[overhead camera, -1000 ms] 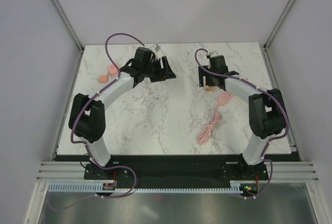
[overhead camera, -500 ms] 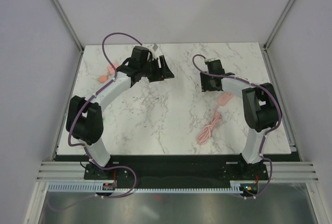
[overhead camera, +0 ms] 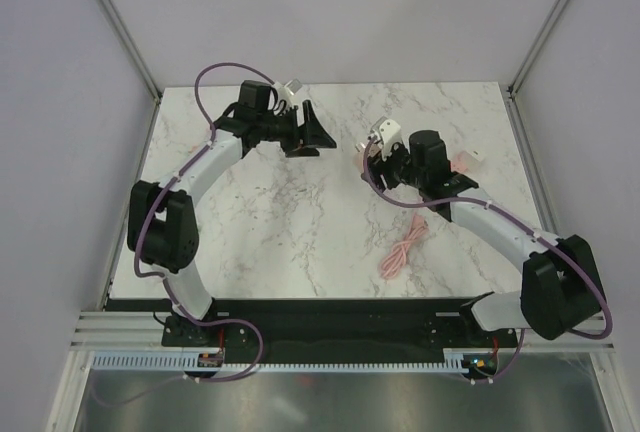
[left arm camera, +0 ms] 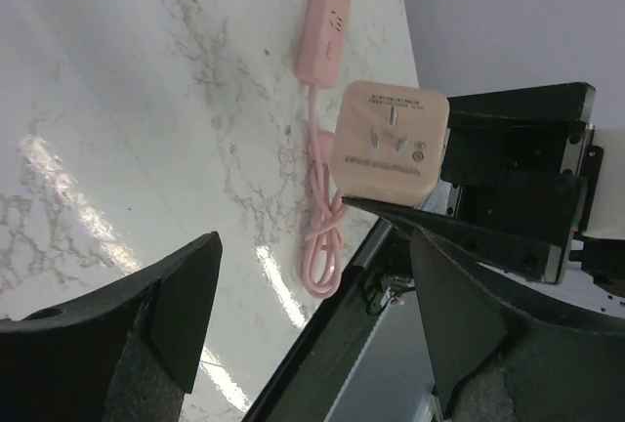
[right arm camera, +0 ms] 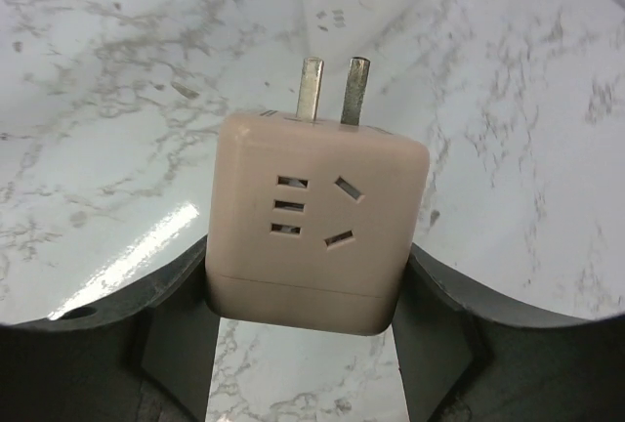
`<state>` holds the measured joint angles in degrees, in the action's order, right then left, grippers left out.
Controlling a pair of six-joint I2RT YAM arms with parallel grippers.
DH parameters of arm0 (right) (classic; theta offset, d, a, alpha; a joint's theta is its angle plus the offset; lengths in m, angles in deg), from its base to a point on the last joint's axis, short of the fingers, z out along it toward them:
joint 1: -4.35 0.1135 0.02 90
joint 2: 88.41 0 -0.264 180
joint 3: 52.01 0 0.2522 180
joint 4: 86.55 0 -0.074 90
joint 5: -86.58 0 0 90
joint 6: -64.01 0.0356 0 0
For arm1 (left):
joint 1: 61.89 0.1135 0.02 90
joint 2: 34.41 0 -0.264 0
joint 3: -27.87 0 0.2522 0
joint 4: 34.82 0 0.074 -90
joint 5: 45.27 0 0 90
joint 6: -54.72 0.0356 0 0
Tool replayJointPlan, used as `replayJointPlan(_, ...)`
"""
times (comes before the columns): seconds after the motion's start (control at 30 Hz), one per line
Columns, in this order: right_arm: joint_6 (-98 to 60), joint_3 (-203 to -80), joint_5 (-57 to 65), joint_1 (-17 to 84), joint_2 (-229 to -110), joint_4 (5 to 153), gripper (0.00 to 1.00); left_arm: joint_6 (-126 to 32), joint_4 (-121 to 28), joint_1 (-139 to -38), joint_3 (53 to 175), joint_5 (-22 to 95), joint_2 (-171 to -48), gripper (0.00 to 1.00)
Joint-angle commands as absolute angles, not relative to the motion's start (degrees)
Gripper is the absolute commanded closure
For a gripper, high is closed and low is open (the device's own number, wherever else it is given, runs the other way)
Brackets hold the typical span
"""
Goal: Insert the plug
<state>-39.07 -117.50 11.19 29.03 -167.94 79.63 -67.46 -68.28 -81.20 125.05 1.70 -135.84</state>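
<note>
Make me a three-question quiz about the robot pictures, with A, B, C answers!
1. Where is the pink adapter?
A. on the floor
B. between the right gripper's fingers
C. in the left gripper

2. How many metal prongs stick out of it?
A. one
B. two
C. four

3. How is the left gripper?
A. shut tight on nothing
B. shut on the adapter
C. open and empty

Answers:
1 B, the right wrist view shows its fingers squeezing both sides.
2 B, two prongs show at the top.
3 C, its fingers stand wide apart with nothing between them.
</note>
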Motion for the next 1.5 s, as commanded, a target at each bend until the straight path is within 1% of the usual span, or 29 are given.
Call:
replayJointPlan(0.0,-43.8,-116.7,18.3,31.7,-165.6,86.8,1.00,-67.3,-68.5,-81.7,127.2,-7.4,-136.5,0.15)
replayJointPlan(0.27,-44.0,-118.0,15.6,35.9,-163.7,85.8,1.00,-67.9,-67.0,-84.5,125.8,-12.0,-137.1,0.13)
replayJointPlan(0.47,-43.8,-119.0,15.0,37.4,-163.9,85.5,1.00,-67.6,-66.6,-87.4,124.5,-10.9,-138.5,0.12)
replayJointPlan(0.53,-43.4,-119.2,15.0,37.7,-164.1,85.6,1.00,-67.8,-66.3,-87.6,124.5,-10.8,-138.8,0.13)
replayJointPlan(0.6,-43.2,-119.2,14.4,37.9,-163.9,85.6,1.00,-68.1,-66.3,-87.9,124.8,-11.0,-139.3,0.18)
replayJointPlan(0.73,-43.4,-118.3,12.6,37.8,-162.9,85.9,1.00,-68.4,-66.3,-87.8,124.5,-12.4,-139.8,0.29)
replayJointPlan(0.77,-43.5,-118.1,12.1,37.8,-162.9,86.1,1.00,-68.3,-66.2,-87.9,124.3,-12.9,-139.8,0.37)
replayJointPlan(0.83,-43.3,-118.1,11.0,37.8,-163.1,86.1,1.00,-68.5,-66.2,-88.0,124.2,-13.5,-140.2,0.44)
replayJointPlan(0.87,-42.4,-118.2,10.5,37.8,-163.3,86.2,1.00,-68.7,-66.2,-88.1,124.3,-14.0,-140.4,0.54)
replayJointPlan(0.93,-41.4,-118.9,9.7,37.8,-164.2,86.1,1.00,-69.1,-66.2,-88.1,124.4,-14.2,-140.8,0.65)
replayJointPlan(0.97,-39.7,-119.2,9.7,37.8,-164.4,86.0,1.00,-69.2,-66.2,-88.1,124.5,-14.1,-140.8,0.73)
replayJointPlan(1.03,-37.9,-121.6,9.7,37.8,-166.1,83.7,1.00,-69.4,-66.2,-88.0,124.8,-13.6,-140.8,0.81)
replayJointPlan(1.07,-37.2,-122.3,9.7,37.8,-166.6,82.5,0.96,-69.6,-66.2,-88.0,125.2,-13.2,-140.7,0.89)
replayJointPlan(1.1,-36.5,-122.8,9.7,37.8,-167.0,81.7,0.92,-70.3,-66.3,-88.0,125.6,-13.2,-140.8,0.94)
replayJointPlan(1.13,-36.5,-122.3,9.7,37.9,-166.8,81.4,0.76,-70.5,-66.2,-88.1,125.7,-13.4,-140.8,0.98)
replayJointPlan(1.17,-36.5,-121.3,9.5,37.7,-166.3,82.3,0.67,-71.0,-66.2,-88.0,126.4,-14.1,-141.2,0.98)
replayJointPlan(1.2,-37.4,-120.2,9.5,37.9,-165.5,84.6,0.51,-72.0,-66.2,-88.0,126.7,-14.4,-141.5,0.98)
replayJointPlan(1.33,-43.9,-113.9,11.3,37.8,-158.7,88.8,0.33,-75.1,-66.2,-87.6,128.7,-17.0,-142.7,0.98)
replayJointPlan(1.37,-45.0,-113.3,10.8,37.9,-157.9,89.2,0.26,-75.7,-66.2,-87.5,129.1,-18.8,-143.0,0.98)
replayJointPlan(1.4,-47.1,-113.1,10.0,37.8,-156.1,88.9,0.15,-76.9,-66.3,-87.3,129.5,-19.6,-143.3,0.98)
replayJointPlan(1.47,-49.4,-113.4,8.9,37.9,-154.8,87.3,0.13,-78.0,-66.4,-86.9,130.6,-21.3,-143.2,0.98)
